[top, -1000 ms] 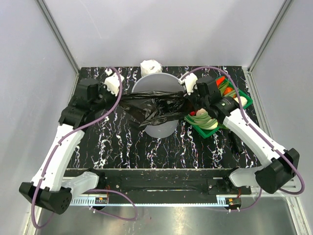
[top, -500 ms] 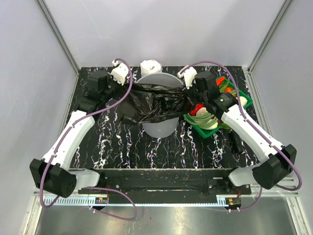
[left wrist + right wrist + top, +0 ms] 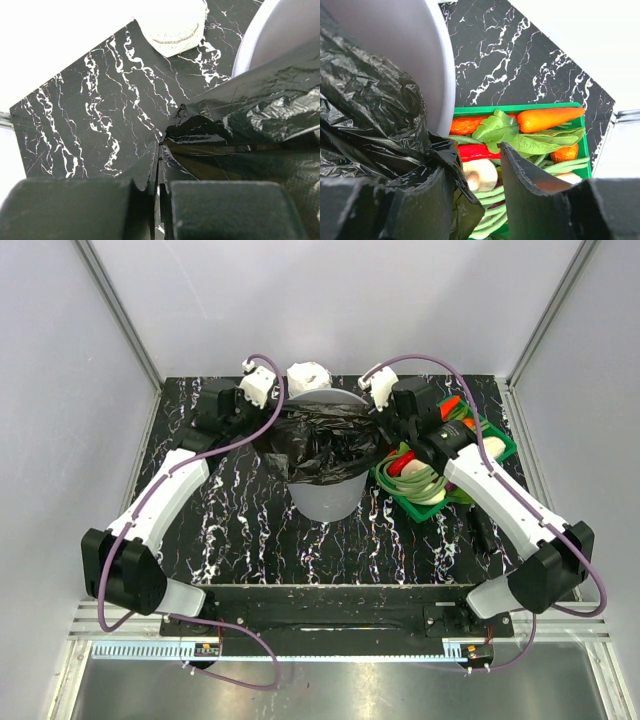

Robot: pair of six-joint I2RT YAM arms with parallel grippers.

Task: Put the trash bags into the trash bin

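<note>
— Which step are you on?

— You're mid-placement. The trash bag [image 3: 325, 440] lies bunched over the mouth of the bin [image 3: 322, 502], far middle of the counter [image 3: 230, 530], not yet down inside. Your left gripper [image 3: 159, 150] is pinched tight on the bag's left edge. Your right gripper [image 3: 476, 160] has its jaws apart, with film against one finger and nothing clamped.

— And next?

— I'd say you need to push the film down without tipping the bin. The counter is black with white veins. A green basket [image 3: 500, 445] sits just right of the bin and a white roll [image 3: 307, 376] just behind it. Pale walls close in three sides.

The left tool [image 3: 158, 161], closed, pinches an edge of the trash bag [image 3: 250, 117] beside the grey trash bin [image 3: 272, 35].
</note>
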